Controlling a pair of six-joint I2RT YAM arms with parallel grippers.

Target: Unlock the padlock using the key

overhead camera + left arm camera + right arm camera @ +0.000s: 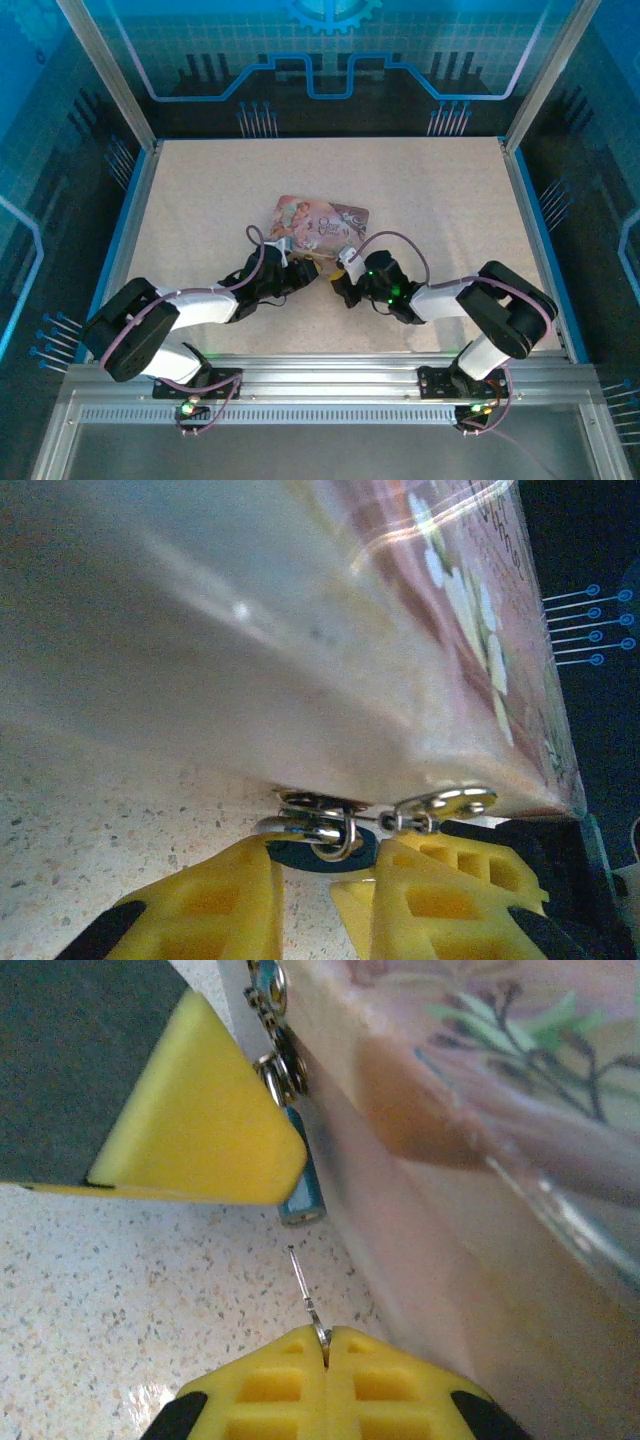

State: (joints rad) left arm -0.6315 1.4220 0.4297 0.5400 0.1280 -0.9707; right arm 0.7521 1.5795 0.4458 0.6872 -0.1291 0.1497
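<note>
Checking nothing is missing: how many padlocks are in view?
1. The padlock hangs from the tin's clasp, between the fingers of the left gripper. Others could be hidden behind the tin.

Speckled beige bench (200,200); pink rectangular tin (320,222) printed with pale flowers; blue-bodied padlock (302,1185), silvery shackle; thin silvery metal key (305,1295); right hand (325,1338) with yellow grid-patterned pads (270,1385).
</note>
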